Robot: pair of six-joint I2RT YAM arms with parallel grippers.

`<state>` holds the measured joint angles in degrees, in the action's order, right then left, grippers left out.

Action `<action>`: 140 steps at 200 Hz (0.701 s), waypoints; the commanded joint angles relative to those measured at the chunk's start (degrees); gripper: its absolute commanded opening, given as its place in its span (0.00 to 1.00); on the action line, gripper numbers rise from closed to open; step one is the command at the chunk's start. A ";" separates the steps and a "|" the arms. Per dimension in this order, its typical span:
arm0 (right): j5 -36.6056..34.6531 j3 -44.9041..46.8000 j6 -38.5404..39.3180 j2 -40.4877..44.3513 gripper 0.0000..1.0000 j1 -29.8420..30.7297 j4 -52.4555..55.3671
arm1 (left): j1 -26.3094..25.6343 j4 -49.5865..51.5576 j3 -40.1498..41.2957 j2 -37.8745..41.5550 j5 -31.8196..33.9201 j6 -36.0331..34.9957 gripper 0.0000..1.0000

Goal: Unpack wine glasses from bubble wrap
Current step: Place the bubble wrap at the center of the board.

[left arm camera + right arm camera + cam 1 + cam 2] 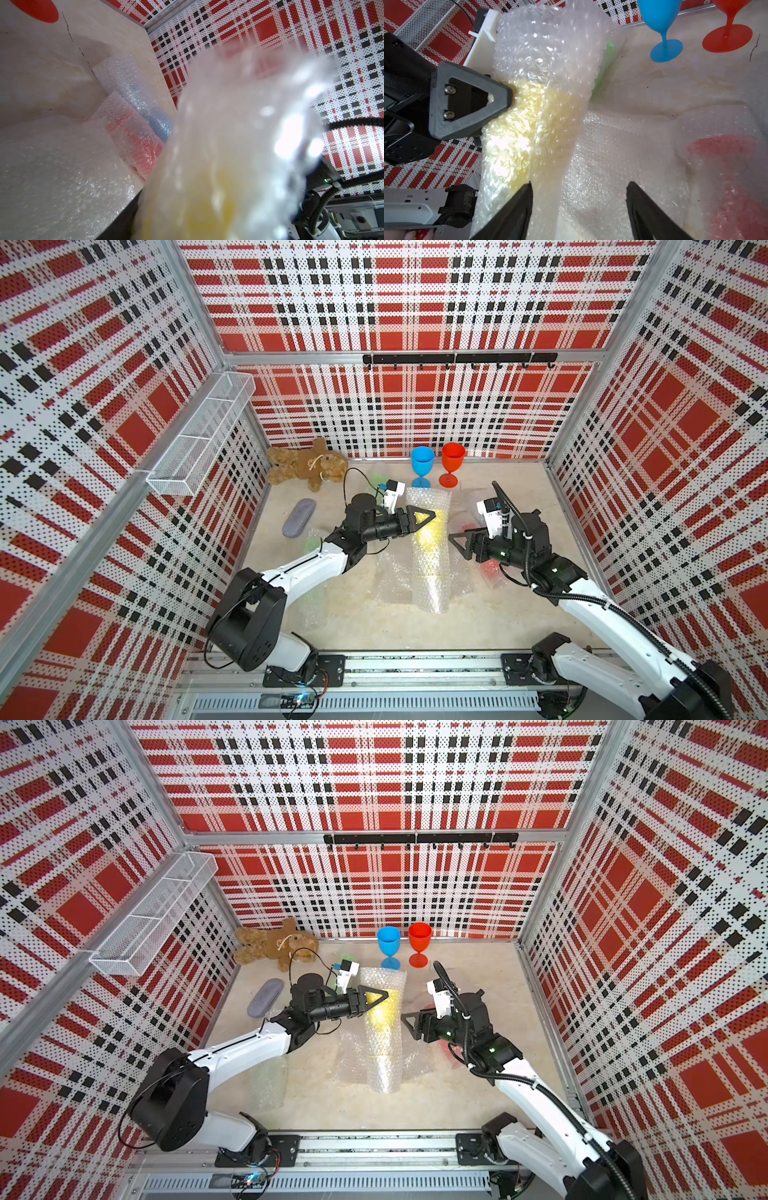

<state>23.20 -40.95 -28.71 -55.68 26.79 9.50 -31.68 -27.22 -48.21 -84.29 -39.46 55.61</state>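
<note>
The yellow wine glass (430, 531) is still rolled in bubble wrap (428, 572), and the bundle stands tilted over flat sheets in mid-table. My left gripper (428, 516) is shut on it at the yellow bowl; one of its fingers (471, 99) presses into the wrap. The blurred wrapped glass (207, 197) fills the left wrist view. My right gripper (579, 187) is open just right of the bundle, holding nothing, one finger beside the wrap's loose flap. A bare blue glass (422, 462) and a bare red glass (453, 460) stand upright at the back.
Wrapped bundles lie around: a red one (726, 166) under the right arm, a blue one (149, 110) beside it, green ones (378, 480) (311, 545) by the left arm. A teddy bear (307, 464) and a grey pouch (298, 517) lie back left. A wire basket (203, 431) hangs on the left wall.
</note>
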 commanded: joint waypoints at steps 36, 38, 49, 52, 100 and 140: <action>6.91 -0.94 -4.32 -3.83 0.62 -0.48 -6.69 | -0.42 -5.73 2.62 -1.08 -0.41 1.83 0.55; 6.87 -0.92 -4.33 -4.07 0.61 -0.50 -6.71 | -0.45 -5.74 2.64 -1.08 -0.37 1.90 0.55; 6.69 -0.84 -4.31 -4.93 0.58 -0.48 -6.63 | -0.33 -5.74 2.85 -1.15 -0.43 2.11 0.54; 6.68 -0.84 -4.27 -5.23 0.57 -0.45 -6.73 | -0.35 -5.74 2.83 -1.22 -0.42 2.17 0.54; 4.90 1.17 -4.06 -9.13 0.29 -0.49 -7.52 | -0.27 -5.91 3.55 -0.80 -0.20 2.59 0.52; 3.71 2.01 -3.46 -9.66 0.05 -0.48 -7.85 | 0.32 -5.89 5.02 -1.70 -0.02 3.12 0.51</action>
<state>29.63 -40.05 -32.60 -64.10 26.72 1.69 -31.57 -30.04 -43.79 -85.67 -37.52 57.80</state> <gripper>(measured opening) 0.096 0.611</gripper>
